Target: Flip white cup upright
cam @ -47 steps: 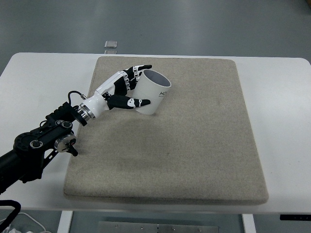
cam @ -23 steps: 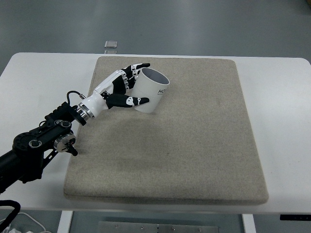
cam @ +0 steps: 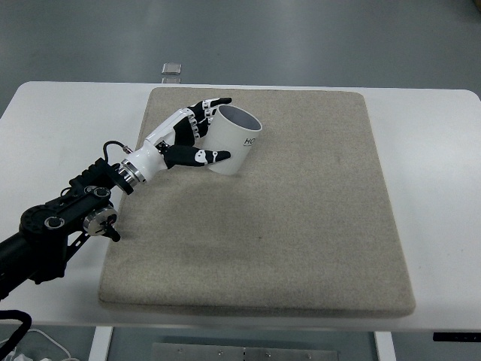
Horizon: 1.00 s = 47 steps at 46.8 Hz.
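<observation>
A white cup (cam: 234,143) stands on the beige mat (cam: 301,226), its open mouth up and tilted a little toward the far right, with dark print on its side. My left hand (cam: 197,135) is wrapped around the cup's left side: the thumb (cam: 201,157) lies across its near wall and the fingers (cam: 207,109) curl around its far rim. The left arm comes in from the lower left. The right arm does not show.
The mat lies on a white table (cam: 52,120). A small grey square object (cam: 172,70) sits on the floor beyond the table's far edge. The mat's middle and right side are bare.
The hand and cup shifted very slightly up and left between one second ago and half a second ago. Nothing moved since.
</observation>
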Available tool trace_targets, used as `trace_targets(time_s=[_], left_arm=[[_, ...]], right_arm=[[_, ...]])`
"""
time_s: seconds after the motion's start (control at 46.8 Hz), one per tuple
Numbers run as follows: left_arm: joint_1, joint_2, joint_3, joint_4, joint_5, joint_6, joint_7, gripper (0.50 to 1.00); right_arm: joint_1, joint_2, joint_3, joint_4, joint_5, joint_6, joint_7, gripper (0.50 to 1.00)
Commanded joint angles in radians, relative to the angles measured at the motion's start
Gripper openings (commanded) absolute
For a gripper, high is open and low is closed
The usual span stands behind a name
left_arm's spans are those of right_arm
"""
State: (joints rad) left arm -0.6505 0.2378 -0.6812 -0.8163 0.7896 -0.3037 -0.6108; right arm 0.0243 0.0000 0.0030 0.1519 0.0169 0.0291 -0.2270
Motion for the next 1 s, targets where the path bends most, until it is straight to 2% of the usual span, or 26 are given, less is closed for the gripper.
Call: trace_targets(time_s=[0.0, 0.085, 0.363, 0.448, 0.876, 0.982], left_arm=[[0.000, 0.000, -0.001, 0.002, -0.016, 0.002, 0.000, 0.850], [0.000, 0.000, 0.000, 0.002, -0.027, 0.000, 0.000, 0.870], [0.000, 0.000, 0.000, 0.002, -0.027, 0.000, 0.000, 0.887], [0.000, -0.002, 0.000, 0.002, -0.029, 0.000, 0.000, 0.930], [0.000, 0.000, 0.000, 0.002, -0.029, 0.000, 0.000, 0.934], [0.000, 0.000, 0.000, 0.002, -0.029, 0.000, 0.000, 0.949]], right_arm=[[0.000, 0.000, 0.000, 0.000, 0.000, 0.000, 0.000, 0.930], [0.000, 0.000, 0.000, 0.000, 0.000, 0.000, 0.000, 0.930], [0.000, 0.000, 0.000, 0.000, 0.000, 0.000, 0.000, 0.930], [0.000, 0.000, 0.000, 0.000, 0.000, 0.000, 0.000, 0.930], [0.000, 0.000, 0.000, 0.000, 0.000, 0.000, 0.000, 0.930], [0.000, 0.000, 0.000, 0.000, 0.000, 0.000, 0.000, 0.930]])
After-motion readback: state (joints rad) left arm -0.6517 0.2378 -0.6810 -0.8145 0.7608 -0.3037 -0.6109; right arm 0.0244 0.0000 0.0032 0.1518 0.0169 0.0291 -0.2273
